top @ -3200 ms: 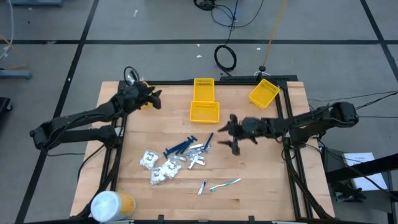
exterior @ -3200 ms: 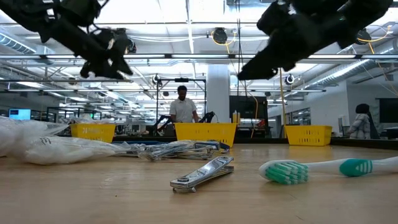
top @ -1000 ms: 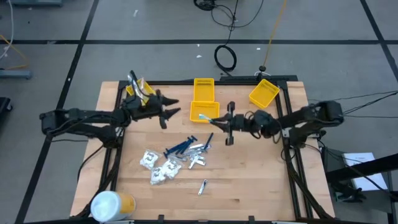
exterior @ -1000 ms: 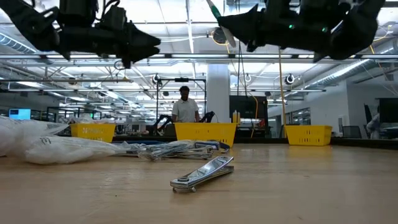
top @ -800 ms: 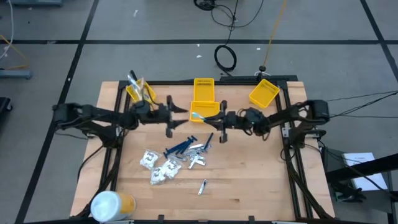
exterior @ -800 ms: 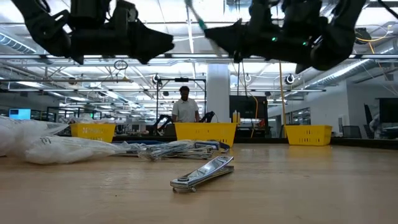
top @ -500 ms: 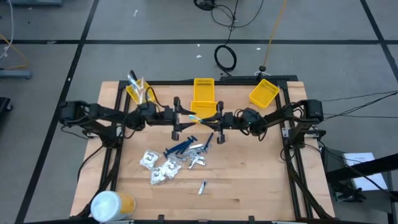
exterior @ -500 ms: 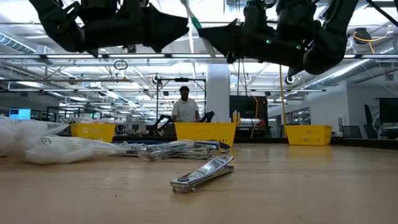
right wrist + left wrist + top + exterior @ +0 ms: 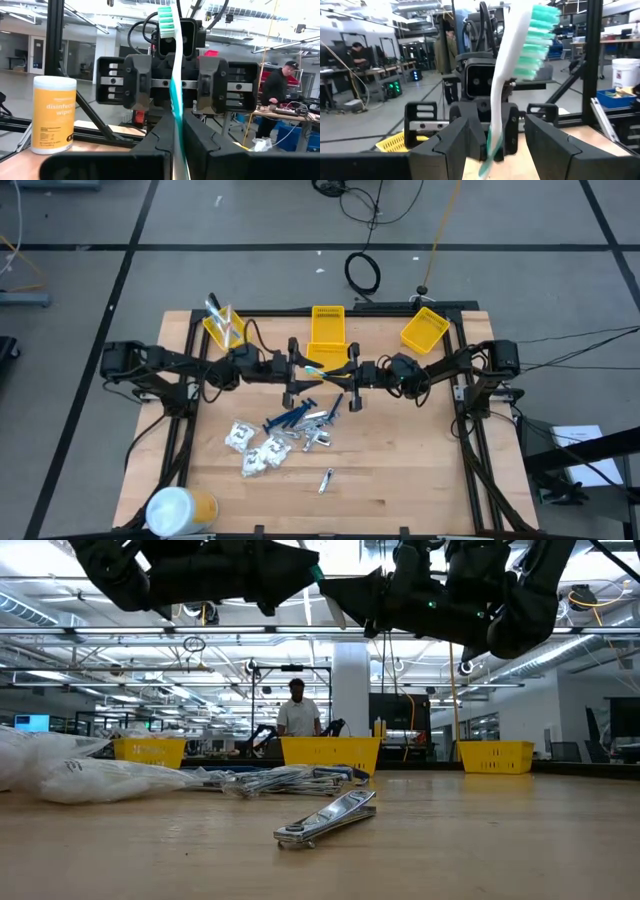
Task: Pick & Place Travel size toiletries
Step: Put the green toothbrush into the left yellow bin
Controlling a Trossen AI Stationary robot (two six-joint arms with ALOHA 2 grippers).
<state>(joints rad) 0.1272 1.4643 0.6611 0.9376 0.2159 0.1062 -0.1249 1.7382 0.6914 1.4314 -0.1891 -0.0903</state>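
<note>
A white toothbrush [image 9: 506, 75] with green bristles is up in the air over the table's middle, with my right gripper [image 9: 341, 376] shut on it. My left gripper [image 9: 306, 372] faces it from the table's left and is open. Its two fingers [image 9: 442, 150] stand on either side of the toothbrush without touching it. Dark blue razors [image 9: 290, 418], silvery nail clippers and white crinkly packets [image 9: 256, 448] lie in a heap on the wood below. One small silvery piece [image 9: 326, 818] lies apart, nearer the front edge. My right gripper pinches the toothbrush's handle [image 9: 175, 112] between its two fingers, near the end without bristles. The fingers come level from the table's right. The toothbrush sticks out past the fingertips, slanting up toward my left gripper, bristled head [image 9: 167, 20] on top, clear of the table.
Four yellow bins stand toward the far edge, one at the left [image 9: 224, 328], two in the middle [image 9: 328, 340] and one at the right [image 9: 424, 328]. A white-and-yellow cylinder [image 9: 180, 510] stands at the near left corner. People show in the room beyond the table.
My left gripper has moved toward the table's right, up to the toothbrush, so that its open fingers now stand on either side of it. My right gripper has picked the toothbrush up from the table, then kept still.
</note>
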